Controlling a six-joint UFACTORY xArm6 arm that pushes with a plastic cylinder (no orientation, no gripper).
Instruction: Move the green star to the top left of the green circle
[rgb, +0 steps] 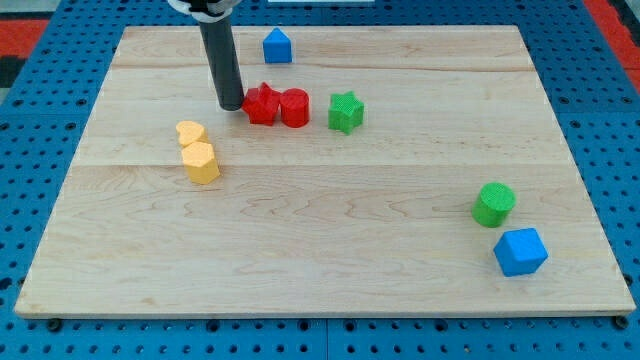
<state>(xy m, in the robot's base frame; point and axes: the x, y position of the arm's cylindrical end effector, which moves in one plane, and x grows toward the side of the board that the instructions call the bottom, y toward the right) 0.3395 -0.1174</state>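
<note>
The blue cube (521, 251) lies nearest the camera, low at the view's right and far from my tip (232, 106), with the green circle (494, 204) just above it and nearly touching. There is no claw on this rig, so nothing is spread, pressed together or pinching; the arm ends in a bare rod, and my tip rests on the table (320, 260) in the upper left part of the board. Directly to the view's right of my tip, touching or all but touching it, sits the red star-like block (261, 104), with the red cylinder (294, 107) pressed against that block's far side. A little further right along the same line, with a small gap after the red cylinder, stands the green star (345, 112), the block to be moved. Below and left of my tip are the yellow heart (190, 133) and a second yellow block (202, 162), close together; a blue house-shaped block (277, 46) sits up and to the right. I judge the task to be at its approach stage: the green star remains well apart from the green circle. The next move calls for bringing my tip round the red pair to the star's upper-left side, then pushing it down and right, stopping above and left of the circle without knocking it.
</note>
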